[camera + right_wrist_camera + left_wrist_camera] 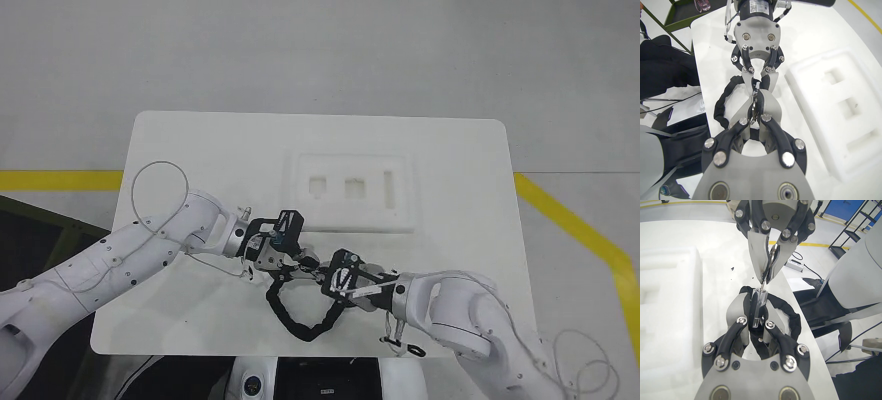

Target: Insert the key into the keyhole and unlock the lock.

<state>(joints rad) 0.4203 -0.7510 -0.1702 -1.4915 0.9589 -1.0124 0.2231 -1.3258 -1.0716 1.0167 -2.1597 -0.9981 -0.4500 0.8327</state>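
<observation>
— Where is the lock?
— The left gripper (756,308) has it. Its fingers are pressed onto the chrome lock barrel (758,303), which is held above the table. The black-sleeved chain (792,317) loops off the barrel and down onto the surface.
— And the key?
— It is pinched flat between the fingers of the right gripper (765,279), just beyond the barrel's end. Only the tip of the key (762,286) sticks out past the fingertips, and it meets the barrel's end face. Whether it sits inside the slot cannot be told.
— What does the coming move turn on?
— Alignment, most likely. The barrel's long axis points straight at the right gripper, and the key blade runs nearly along that line, slightly tilted. The two grippers face each other nose to nose, so the right arm would have to push along the axis and then twist while the left braces the barrel. A small tilt could jam the blade at the mouth.
— And beyond them?
— The smooth white table (200,150) has a few dark specks (732,268) near the grippers. Farther back lies a white foam tray (350,222) with three cut-out pockets. Past the table edge is grey floor (300,60) with a yellow line (60,180)
</observation>
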